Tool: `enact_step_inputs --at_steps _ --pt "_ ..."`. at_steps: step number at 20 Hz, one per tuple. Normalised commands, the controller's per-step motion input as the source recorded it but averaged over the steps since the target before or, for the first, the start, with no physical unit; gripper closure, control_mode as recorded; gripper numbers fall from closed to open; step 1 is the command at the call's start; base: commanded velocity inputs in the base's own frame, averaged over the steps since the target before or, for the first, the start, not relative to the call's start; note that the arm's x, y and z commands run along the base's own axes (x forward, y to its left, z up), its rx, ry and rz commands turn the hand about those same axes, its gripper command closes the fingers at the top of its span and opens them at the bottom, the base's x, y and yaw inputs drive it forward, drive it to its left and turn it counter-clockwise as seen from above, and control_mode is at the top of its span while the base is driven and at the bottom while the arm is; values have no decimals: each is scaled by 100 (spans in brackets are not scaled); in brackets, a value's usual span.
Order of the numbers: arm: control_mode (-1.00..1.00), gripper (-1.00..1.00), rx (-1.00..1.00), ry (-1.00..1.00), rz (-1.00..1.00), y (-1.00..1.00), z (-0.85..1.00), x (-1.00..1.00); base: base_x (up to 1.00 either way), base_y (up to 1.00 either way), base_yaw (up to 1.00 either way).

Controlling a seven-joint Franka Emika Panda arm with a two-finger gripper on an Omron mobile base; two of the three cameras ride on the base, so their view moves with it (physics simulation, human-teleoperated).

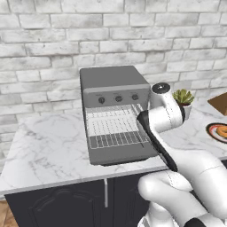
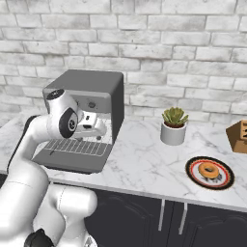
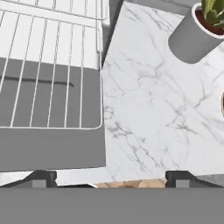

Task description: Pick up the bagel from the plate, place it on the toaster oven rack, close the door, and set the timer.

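Observation:
The orange-brown bagel (image 2: 209, 170) lies on the round dark plate (image 2: 210, 186) with a red-and-white rim, far right on the marble counter; both also sit at the right edge of the left base view, bagel (image 1: 223, 131) on plate (image 1: 212, 131). The toaster oven (image 1: 113, 80) has its door (image 1: 119, 154) folded down flat, and the wire rack (image 1: 113, 128) is slid out over it. My gripper (image 2: 95, 131) hangs over the rack's right edge (image 3: 48, 65), well left of the plate. It is open (image 3: 109, 179) with nothing between its fingers.
A potted succulent (image 2: 173, 126) in a grey pot stands between the oven and the plate. A brown wooden block (image 2: 239, 136) sits at the far right. Three knobs (image 1: 118, 98) line the oven's front. A brick wall backs the counter.

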Motion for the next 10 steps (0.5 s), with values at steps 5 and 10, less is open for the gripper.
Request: enact_step_inputs --at_steps 5,10 --pt "-100 -100 9 0 -9 -100 0 3 0 0 0" --pt "-100 -100 1 0 -3 -98 0 5 0 0 0"
